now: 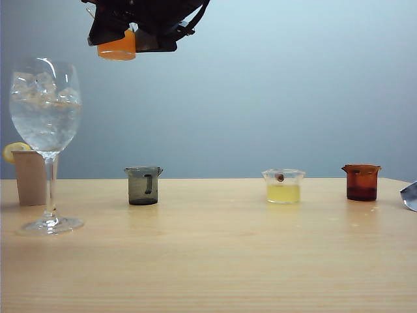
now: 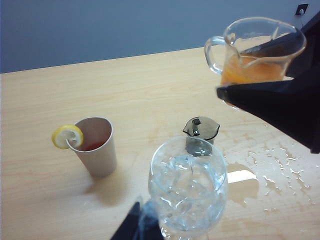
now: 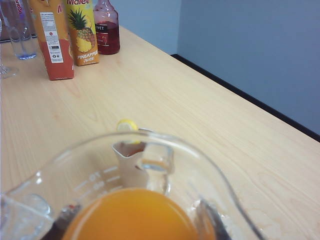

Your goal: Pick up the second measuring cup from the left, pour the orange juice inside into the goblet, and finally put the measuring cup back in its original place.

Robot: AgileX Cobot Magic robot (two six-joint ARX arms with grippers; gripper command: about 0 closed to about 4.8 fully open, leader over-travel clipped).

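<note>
My right gripper [image 1: 124, 40] hangs high over the table, shut on the second measuring cup [image 1: 117, 47], a small clear cup holding orange juice [image 3: 134, 217]. The cup sits above and a little to the right of the goblet [image 1: 45, 117], a tall stemmed glass with ice cubes at the table's left. In the left wrist view the cup [image 2: 255, 50] is held nearly upright beyond the goblet's bowl [image 2: 187, 190]. Only a dark finger [image 2: 134, 227] of my left gripper shows, close beside the goblet's bowl; its jaws are hidden.
A smoky grey cup [image 1: 143, 186], a pale yellow cup [image 1: 283, 186] and a red-brown cup [image 1: 361, 182] stand in a row. A beige cup with a lemon slice [image 1: 29, 176] stands behind the goblet. Water is spilled on the wood [image 2: 260, 165]. Juice cartons [image 3: 50, 40] and a bottle [image 3: 106, 30] stand at the far edge.
</note>
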